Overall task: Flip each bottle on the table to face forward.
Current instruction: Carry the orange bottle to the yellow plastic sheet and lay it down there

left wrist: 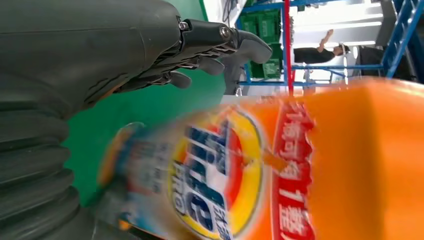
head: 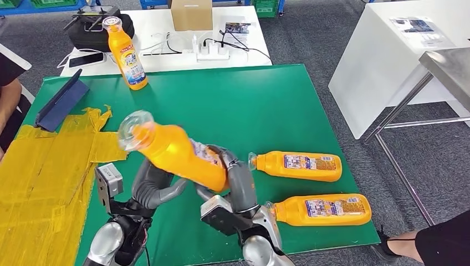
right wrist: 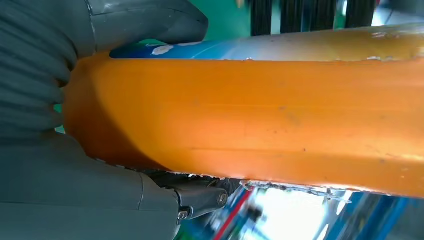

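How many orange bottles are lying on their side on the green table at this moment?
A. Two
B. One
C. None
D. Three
A. Two orange bottles lie flat near the right edge of the green table: the farther bottle and the nearer bottle. A third bottle stands upright at the far side, and the right hand holds a fourth bottle in the air.

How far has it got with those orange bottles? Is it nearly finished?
Roughly a quarter through, it seems. One bottle stands upright at the far edge of the green mat, apparently done. The right hand grips a second, lifted bottle, tilted in the air, with the left hand open beside it. Two more bottles lie on their sides, waiting.
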Robot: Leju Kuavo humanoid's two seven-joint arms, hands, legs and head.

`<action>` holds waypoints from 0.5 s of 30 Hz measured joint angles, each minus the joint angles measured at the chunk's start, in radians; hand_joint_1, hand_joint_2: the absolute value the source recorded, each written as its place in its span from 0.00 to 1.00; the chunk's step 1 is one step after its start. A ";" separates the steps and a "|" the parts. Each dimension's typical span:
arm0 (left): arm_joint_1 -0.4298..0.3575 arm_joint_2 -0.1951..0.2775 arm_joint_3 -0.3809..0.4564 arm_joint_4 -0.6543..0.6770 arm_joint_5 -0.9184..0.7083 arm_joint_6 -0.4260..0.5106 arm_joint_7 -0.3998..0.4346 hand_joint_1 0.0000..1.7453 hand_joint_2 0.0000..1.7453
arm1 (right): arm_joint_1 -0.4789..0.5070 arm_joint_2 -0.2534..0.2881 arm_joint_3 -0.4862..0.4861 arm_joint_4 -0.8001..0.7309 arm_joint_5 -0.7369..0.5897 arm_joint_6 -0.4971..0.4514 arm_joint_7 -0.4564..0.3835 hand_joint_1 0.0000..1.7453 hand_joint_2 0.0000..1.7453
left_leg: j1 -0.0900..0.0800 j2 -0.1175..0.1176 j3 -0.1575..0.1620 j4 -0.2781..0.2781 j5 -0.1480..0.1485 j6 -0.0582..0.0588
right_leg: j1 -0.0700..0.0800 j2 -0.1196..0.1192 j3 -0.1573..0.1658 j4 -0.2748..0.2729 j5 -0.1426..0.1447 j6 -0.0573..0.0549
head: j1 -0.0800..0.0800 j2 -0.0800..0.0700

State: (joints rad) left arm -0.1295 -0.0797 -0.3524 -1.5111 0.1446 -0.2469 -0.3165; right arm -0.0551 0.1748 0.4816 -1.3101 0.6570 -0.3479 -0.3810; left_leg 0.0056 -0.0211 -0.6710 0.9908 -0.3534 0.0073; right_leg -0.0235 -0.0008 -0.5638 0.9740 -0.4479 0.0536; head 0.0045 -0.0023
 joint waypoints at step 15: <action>0.010 0.012 -0.044 -0.033 -0.107 0.072 -0.035 0.25 1.00 | -0.059 -0.030 0.136 0.115 0.055 0.019 0.025 1.00 1.00 | 0.000 0.000 0.000 0.000 -0.001 -0.001 | 0.000 0.000 -0.010 0.000 -0.001 0.000 | 0.000 0.000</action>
State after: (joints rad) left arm -0.1192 -0.0677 -0.3964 -1.5438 0.0378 -0.1744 -0.3511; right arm -0.1137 0.1444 0.6181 -1.1952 0.7122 -0.3292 -0.3558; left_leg 0.0056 -0.0208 -0.6712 0.9908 -0.3544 0.0064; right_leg -0.0237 -0.0006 -0.5742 0.9738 -0.4493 0.0534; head 0.0046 -0.0023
